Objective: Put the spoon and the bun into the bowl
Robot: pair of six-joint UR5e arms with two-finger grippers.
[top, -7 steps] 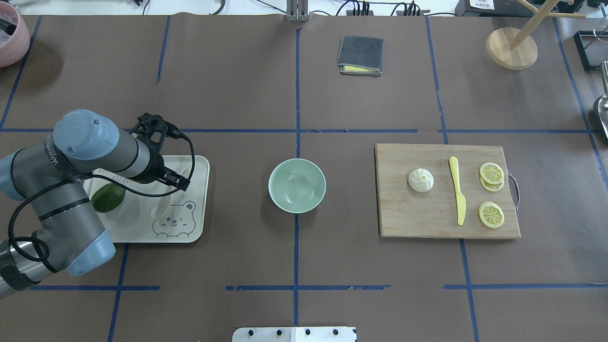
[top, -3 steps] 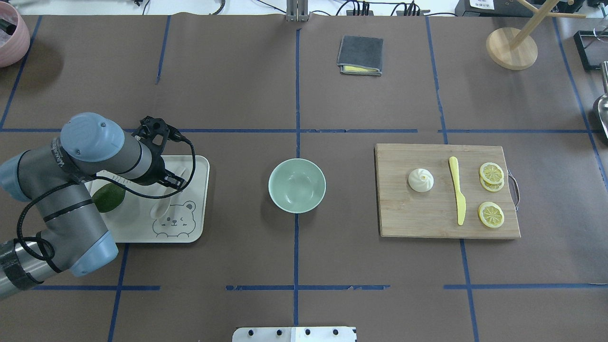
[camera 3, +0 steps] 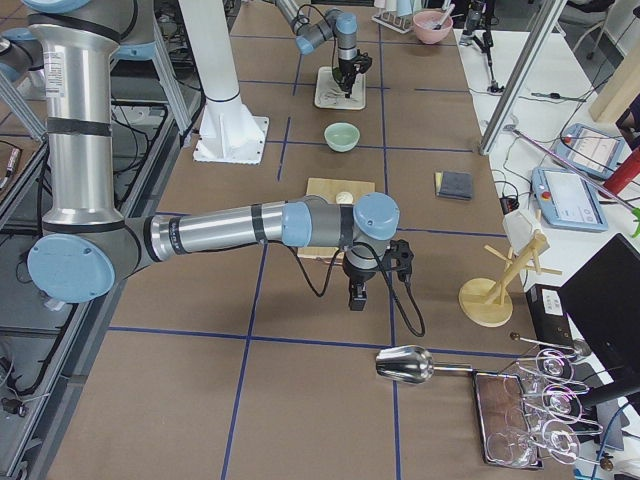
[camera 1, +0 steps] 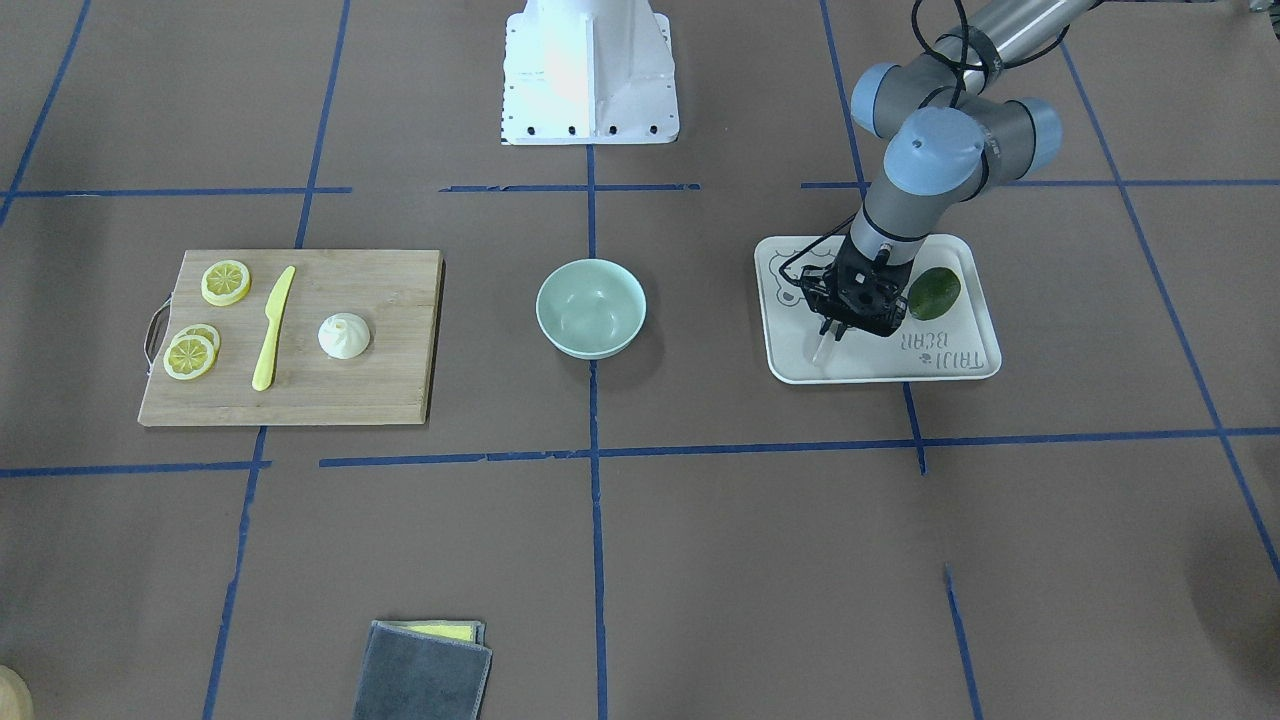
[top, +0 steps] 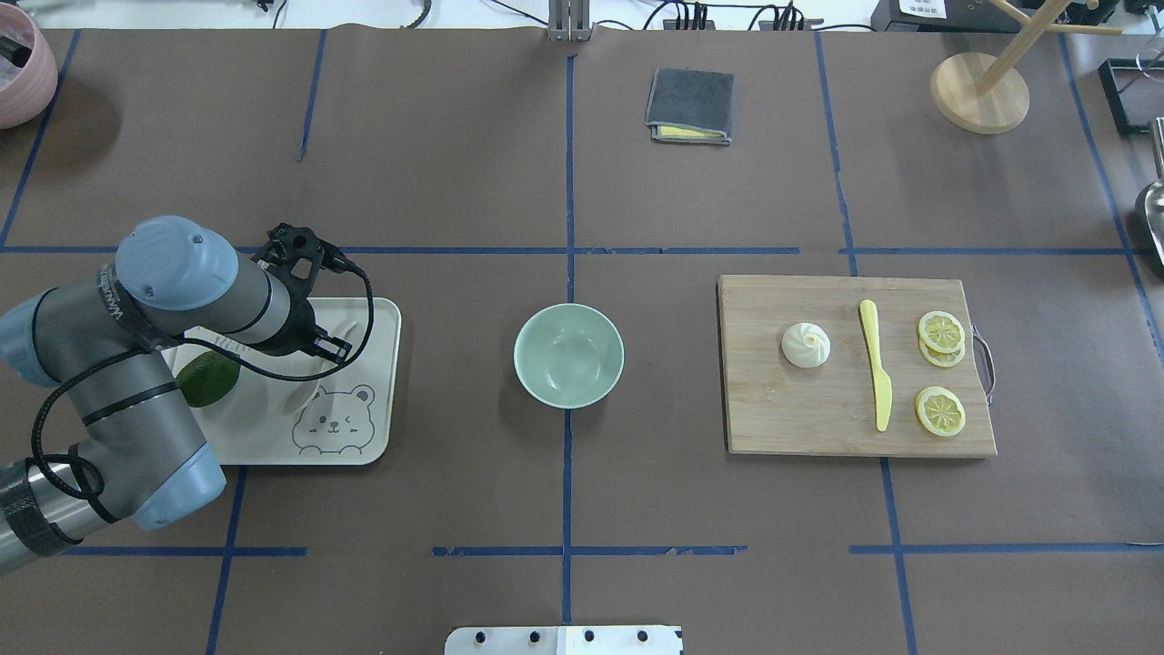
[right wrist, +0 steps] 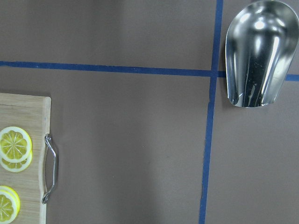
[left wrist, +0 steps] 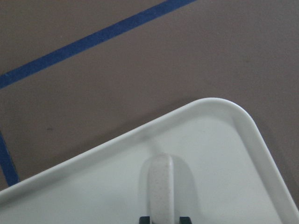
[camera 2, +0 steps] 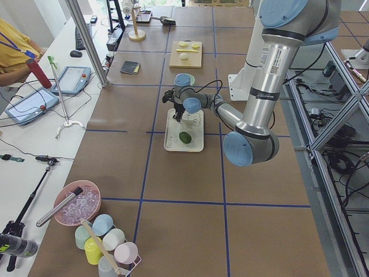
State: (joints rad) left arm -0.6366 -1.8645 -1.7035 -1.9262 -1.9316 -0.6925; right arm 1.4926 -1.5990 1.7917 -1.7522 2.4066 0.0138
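presently, the jaws of the left gripper [camera 1: 835, 332] are still closing on the spoon [left wrist: 161, 186], with dark tips on either side of its shaft and a small gap showing; whether it has left the tray [left wrist: 261, 151] floor i cannot tell. the spoon lies over the tray's corner region, beside the green fruit [top: 207, 378]. the bowl [top: 569, 357] sits empty, well apart toward the table's centre, and the bun [top: 806, 345] rests on the cutting board [top: 800, 418] near the yellow knife [top: 876, 364].

risks, as judged: the grip looks narrow on a smooth, rounded shaft, so the spoon may pivot or slip in transit. a low carry could catch the tray's raised rim and drag the tray. a release off-centre may tip the spoon over the bowl's edge.

the left wrist and front-facing views show the jaws at the spoon, which the arm covers in the overhead view. the front-facing view shows a pale end protruding below the gripper. the right gripper [camera 3: 358, 297] appears only in the right side view, hanging beyond the board near a metal scoop [right wrist: 259, 56]; its finger state i cannot tell
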